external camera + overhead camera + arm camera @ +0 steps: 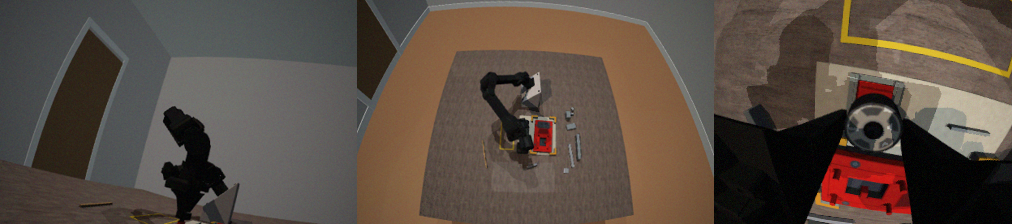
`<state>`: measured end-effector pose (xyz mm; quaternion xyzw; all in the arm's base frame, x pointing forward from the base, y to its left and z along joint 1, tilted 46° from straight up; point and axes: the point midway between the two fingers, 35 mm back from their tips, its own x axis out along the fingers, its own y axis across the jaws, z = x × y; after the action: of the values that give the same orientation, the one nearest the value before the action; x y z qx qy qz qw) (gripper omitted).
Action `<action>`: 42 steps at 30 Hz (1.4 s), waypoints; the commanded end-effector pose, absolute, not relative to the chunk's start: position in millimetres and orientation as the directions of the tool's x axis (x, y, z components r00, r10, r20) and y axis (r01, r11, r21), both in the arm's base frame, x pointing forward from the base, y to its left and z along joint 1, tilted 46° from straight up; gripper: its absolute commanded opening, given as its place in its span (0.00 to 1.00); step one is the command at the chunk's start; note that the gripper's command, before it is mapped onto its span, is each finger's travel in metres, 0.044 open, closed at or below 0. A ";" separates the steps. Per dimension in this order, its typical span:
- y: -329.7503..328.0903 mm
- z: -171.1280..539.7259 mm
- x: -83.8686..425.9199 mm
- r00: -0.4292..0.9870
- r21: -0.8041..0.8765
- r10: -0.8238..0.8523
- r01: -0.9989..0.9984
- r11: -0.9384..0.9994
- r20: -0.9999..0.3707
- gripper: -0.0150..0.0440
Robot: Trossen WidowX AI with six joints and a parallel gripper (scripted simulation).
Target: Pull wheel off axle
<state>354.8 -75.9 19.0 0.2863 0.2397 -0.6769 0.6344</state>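
Wheel (874, 125) is caught now, pinched between the dark fingers of the gripper (524, 147) (184, 216) (874, 119), one on either side of the tyre, its pale spoked face turned up to the wrist camera! And where does it sit? Over the pale board (553, 138) (964, 110) on the desk (466, 122) (49, 195) (744, 90), right beside the red block (549, 142) (864, 172), with a grey-edged red piece (875, 89) poking out just behind it. Whether it is still seated on the axle, these views can't settle; the axle itself is hidden, so treat it as on. Here comes the delicate bit, the pull! Keep the squeeze firm and even, rise straight along the axle, no tilt, no twist, because a sideways drag could bind the hub or tug the whole fixture along. Slow at first, then a clear margin of height before any travel across. And the target? Surely the yellow outline (501, 140) (151, 215) (924, 51), close by, just past the edge of the board. Carry the wheel level over there, bring it well inside the lines, lower until it rests flat, and only then spread the fingers evenly and back away straight up, so neither one nudges it!
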 end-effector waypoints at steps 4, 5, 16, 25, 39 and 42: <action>-70.4 23.7 355.4 -0.021 0.045 -0.720 0.996 -0.073 -0.694 0.25; -70.1 23.9 355.4 -0.021 0.045 -0.720 0.996 -0.072 -0.694 0.25; -67.5 26.4 355.5 -0.020 0.046 -0.720 0.996 -0.071 -0.693 0.25; -65.3 28.4 355.5 -0.019 0.046 -0.720 0.996 -0.070 -0.693 0.25; -62.0 31.6 355.5 -0.018 0.046 -0.721 0.997 -0.068 -0.693 0.25; -61.3 32.3 355.5 -0.017 0.046 -0.721 0.997 -0.068 -0.693 0.25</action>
<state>354.7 -65.1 28.7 0.2834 0.2410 -0.6753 0.6369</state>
